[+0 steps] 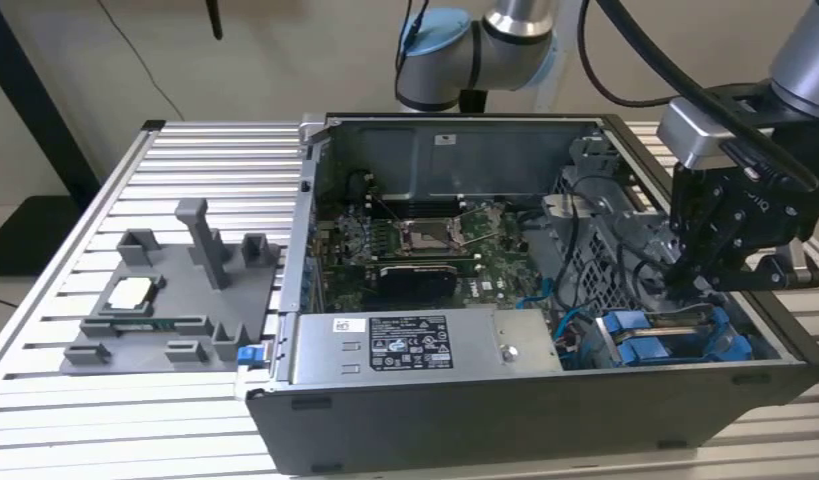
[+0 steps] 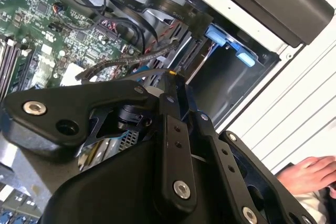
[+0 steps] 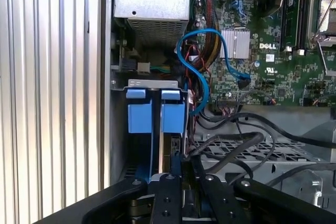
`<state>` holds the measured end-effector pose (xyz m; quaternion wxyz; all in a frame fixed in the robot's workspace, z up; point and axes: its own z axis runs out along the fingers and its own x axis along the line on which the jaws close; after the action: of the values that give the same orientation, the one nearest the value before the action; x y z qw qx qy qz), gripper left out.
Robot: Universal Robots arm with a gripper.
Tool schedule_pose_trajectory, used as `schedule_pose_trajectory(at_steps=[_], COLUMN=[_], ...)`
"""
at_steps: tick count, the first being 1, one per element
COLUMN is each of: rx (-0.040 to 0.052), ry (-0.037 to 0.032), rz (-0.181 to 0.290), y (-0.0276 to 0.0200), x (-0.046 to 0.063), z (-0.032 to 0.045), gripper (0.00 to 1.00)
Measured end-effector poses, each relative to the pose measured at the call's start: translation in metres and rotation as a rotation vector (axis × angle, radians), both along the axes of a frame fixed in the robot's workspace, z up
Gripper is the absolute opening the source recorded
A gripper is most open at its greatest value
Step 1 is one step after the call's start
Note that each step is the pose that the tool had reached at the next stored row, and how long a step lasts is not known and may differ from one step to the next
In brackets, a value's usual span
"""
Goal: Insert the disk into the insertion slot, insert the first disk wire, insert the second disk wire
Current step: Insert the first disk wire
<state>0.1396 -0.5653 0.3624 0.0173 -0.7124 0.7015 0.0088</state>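
Black gripper [image 3: 182, 162], jaws nearly closed, near silver-grey disk in blue plastic carrier [image 3: 173, 114]: likely rigid, shock-sensitive; grip frame edges.

Ribbed bare-metal table [image 1: 102, 420], matt grey plastic fixture [image 1: 182, 312], dark matt metal computer case [image 1: 516, 425]

Counted in the exterior view: one robot arm [image 1: 503, 30], one gripper [image 1: 687, 280], one open computer case [image 1: 516, 420], one grey labelled power-supply box [image 1: 409, 345], one green motherboard [image 1: 369, 245] with one processor socket [image 1: 423, 235], one grey fixture plate [image 1: 169, 300] and one slatted table [image 1: 182, 150]. Counted in the first wrist view: two blue carrier tabs [image 3: 139, 111], one thin blue cable [image 3: 184, 61], one silver heatsink [image 3: 234, 44] and one perforated metal panel [image 3: 252, 150]. Counted in the second wrist view: one person's hand [image 2: 310, 171].
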Motion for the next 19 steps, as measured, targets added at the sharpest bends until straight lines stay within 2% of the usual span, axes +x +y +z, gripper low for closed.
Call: schedule_pose_trajectory(at_steps=[9,13,17,19], rx=[-0.0025,-0.0043,-0.0127,-0.0200], ry=[-0.0001,-0.0001,-0.0001,-0.0002], rz=[0.000,0.000,0.000,0.000], y=[0.0000,0.0000,0.0000,0.0001], x=[0.001,0.005,0.010,0.011], z=[-0.0019,-0.0047,-0.0071,-0.0081], gripper=[0.19,0.19,0.19,0.19])
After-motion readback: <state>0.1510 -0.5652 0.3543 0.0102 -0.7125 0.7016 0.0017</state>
